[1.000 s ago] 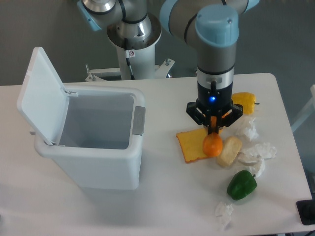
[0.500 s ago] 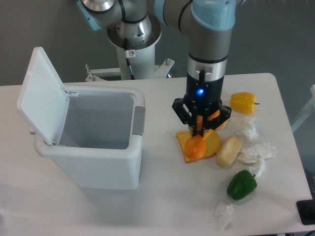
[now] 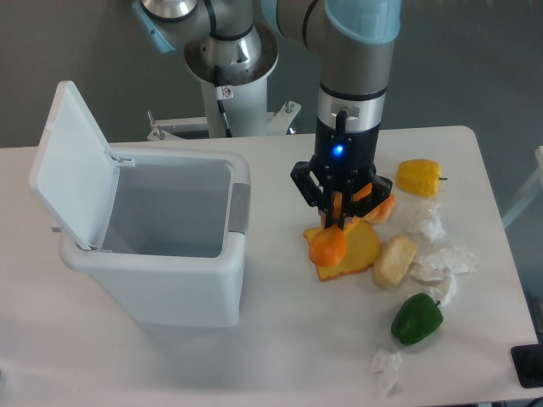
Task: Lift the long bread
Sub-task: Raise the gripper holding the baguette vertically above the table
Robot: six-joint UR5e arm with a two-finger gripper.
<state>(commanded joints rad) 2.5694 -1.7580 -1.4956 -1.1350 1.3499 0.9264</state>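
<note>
White tabletop fills most of what we see, with a grey wall behind it and the pale robot base standing at the far edge. On the left of the table we find the biggest item, a white bin with its hinged lid swung up and open on the left side, so we look into its grey interior.

Next in size is the arm, coming down from the top of the view with a blue light glowing on its wrist. Its black gripper points down at a slant to the right of the bin. We see the jaws clamped on the long bread, which hangs nearly upright between them: its rounded orange end shows below the fingers, over the near left part of a flat orange-yellow slice that lies on the table. We cannot tell whether that lower end touches the slice or hangs just above it.

Just right of the slice lies a short pale-beige bread roll, touching or almost touching the slice's edge. Behind the gripper, partly hidden by it, sits a small orange-and-cream bun. Further right, near the far edge, rests a yellow pepper. Near the front we find a green pepper. Crumpled white paper wads are scattered to the right of the roll, with a smaller one at the front edge.
</note>
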